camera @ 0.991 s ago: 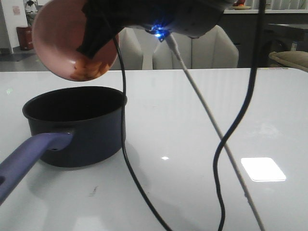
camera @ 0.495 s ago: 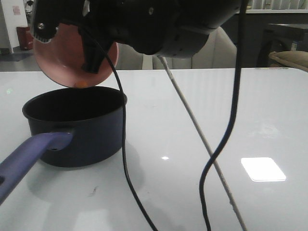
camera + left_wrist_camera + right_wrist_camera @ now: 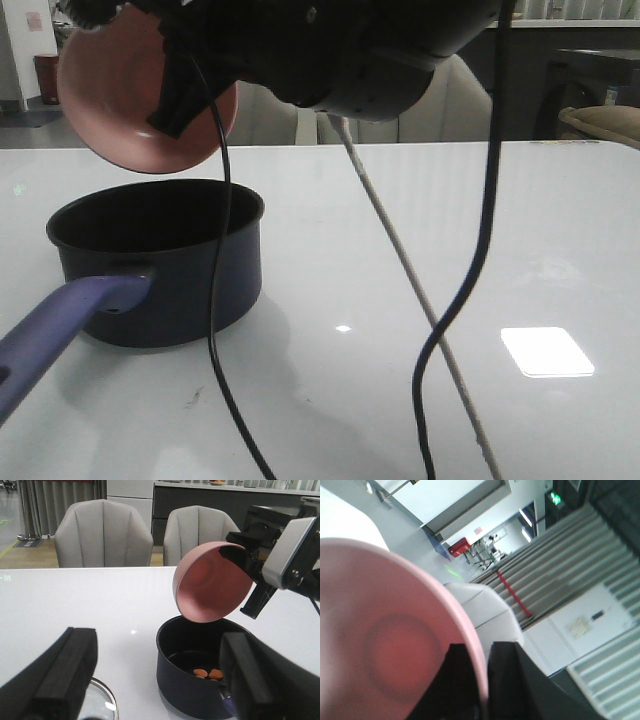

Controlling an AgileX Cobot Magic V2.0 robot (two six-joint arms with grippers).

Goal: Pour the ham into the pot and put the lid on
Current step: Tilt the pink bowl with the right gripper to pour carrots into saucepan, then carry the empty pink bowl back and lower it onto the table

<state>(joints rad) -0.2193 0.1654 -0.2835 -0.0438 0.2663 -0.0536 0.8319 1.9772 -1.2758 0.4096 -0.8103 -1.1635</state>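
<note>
My right gripper (image 3: pixel 482 680) is shut on the rim of a salmon-pink bowl (image 3: pixel 130 95), which it holds tipped on its side just above the pot (image 3: pixel 160 260). The bowl's inside (image 3: pixel 395 650) shows no food. Small orange-pink ham (image 3: pixel 207 673) pieces lie on the black bottom of the dark navy pot (image 3: pixel 185 690). My left gripper (image 3: pixel 157 645) hangs open near the pot, nothing between its fingers. A silver-rimmed edge of the glass lid (image 3: pixel 106 700) lies on the table below my left gripper, its knob hidden.
The pot's purple-blue handle (image 3: pixel 55 330) points toward the table's front left corner. A black cable (image 3: pixel 215 300), a second black cable (image 3: pixel 470 280) and a white cable (image 3: pixel 400 260) hang across the front view. Two grey chairs (image 3: pixel 102 535) stand behind the table.
The bowl held orange ham pieces a second ago; it tipped further, the ham dropped into the pot, and the bowl now shows none and sits slightly higher.
</note>
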